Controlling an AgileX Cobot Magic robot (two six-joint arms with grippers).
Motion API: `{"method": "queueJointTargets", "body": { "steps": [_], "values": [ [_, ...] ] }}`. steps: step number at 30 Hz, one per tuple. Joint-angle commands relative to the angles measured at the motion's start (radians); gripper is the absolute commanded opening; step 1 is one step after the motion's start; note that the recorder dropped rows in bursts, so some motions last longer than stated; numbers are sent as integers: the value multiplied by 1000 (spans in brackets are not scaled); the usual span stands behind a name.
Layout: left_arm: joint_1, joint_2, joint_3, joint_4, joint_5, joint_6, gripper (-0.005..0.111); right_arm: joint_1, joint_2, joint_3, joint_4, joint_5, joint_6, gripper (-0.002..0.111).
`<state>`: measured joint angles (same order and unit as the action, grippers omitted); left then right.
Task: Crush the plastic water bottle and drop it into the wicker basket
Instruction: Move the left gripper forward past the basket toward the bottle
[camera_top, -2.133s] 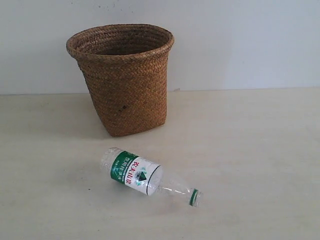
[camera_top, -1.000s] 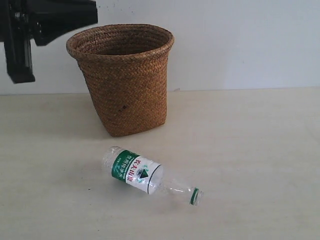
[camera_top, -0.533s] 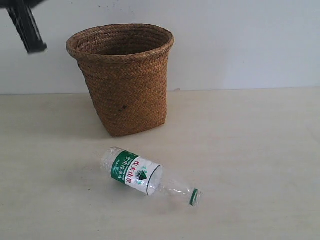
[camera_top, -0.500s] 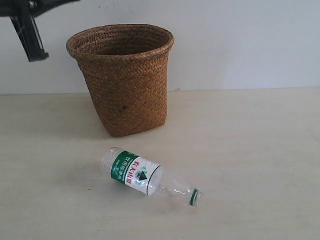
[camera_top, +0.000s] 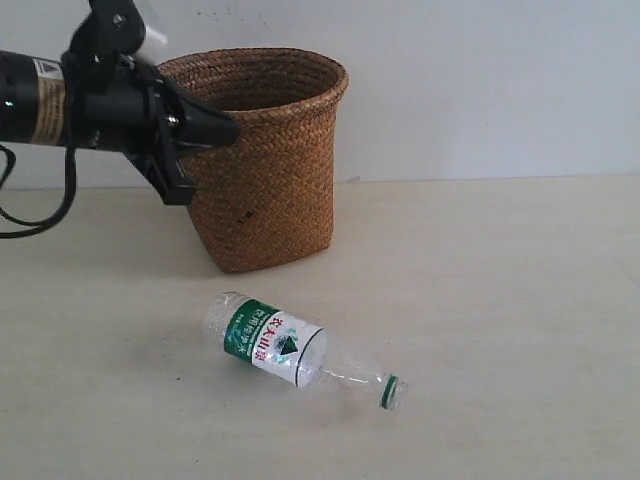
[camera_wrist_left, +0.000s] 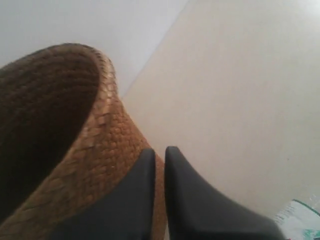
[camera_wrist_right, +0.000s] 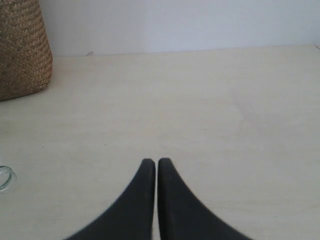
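Exterior view: left gripper (camera_top: 232, 128), clenched and empty, has swung in by the wicker basket (camera_top: 270, 200), well short of the uncrushed plastic water bottle (camera_top: 275, 343).

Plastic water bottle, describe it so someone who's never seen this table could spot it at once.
Find the tall brown wicker basket standing at the back of the pale table. In front of it, apart from it, the plastic water bottle lies on its side. It alone is clear, with a green-and-white label and a green neck ring.
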<state>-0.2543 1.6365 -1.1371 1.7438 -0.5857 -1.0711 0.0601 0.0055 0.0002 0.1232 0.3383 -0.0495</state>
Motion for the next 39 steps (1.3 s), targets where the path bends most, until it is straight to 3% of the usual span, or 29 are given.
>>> {"method": "queueJointTargets", "body": {
  "steps": [1, 6, 11, 14, 21, 26, 28, 30, 35, 39],
  "values": [
    [-31, 55, -5, 1, -29, 124, 4, -2, -6, 0, 1, -4, -1, 0],
    [-92, 74, -5, 1, 27, 307, 4, -2, -6, 0, 1, -4, -1, 0],
    [-153, 57, -5, -4, -5, 373, 4, -2, -6, 0, 1, -4, -1, 0],
    [-199, 25, -5, -120, 21, 437, 4, -2, -6, 0, 1, -4, -1, 0],
    [-298, -89, -5, -200, 44, 1184, 4, -2, -6, 0, 1, -4, -1, 0],
    [-325, -141, -5, -523, 65, 1586, 4, -2, -6, 0, 1, -4, -1, 0],
    [-325, -148, -5, -662, 102, 1539, 4, -2, -6, 0, 1, -4, -1, 0],
    [-325, -160, -5, -741, 225, 1455, 4, -2, -6, 0, 1, -4, -1, 0],
    [-325, -157, -5, -845, 682, 1087, 4, -2, -6, 0, 1, -4, -1, 0],
    [-325, -116, -5, -884, 842, 1088, 4, -2, -6, 0, 1, -4, -1, 0]
  ]
}}
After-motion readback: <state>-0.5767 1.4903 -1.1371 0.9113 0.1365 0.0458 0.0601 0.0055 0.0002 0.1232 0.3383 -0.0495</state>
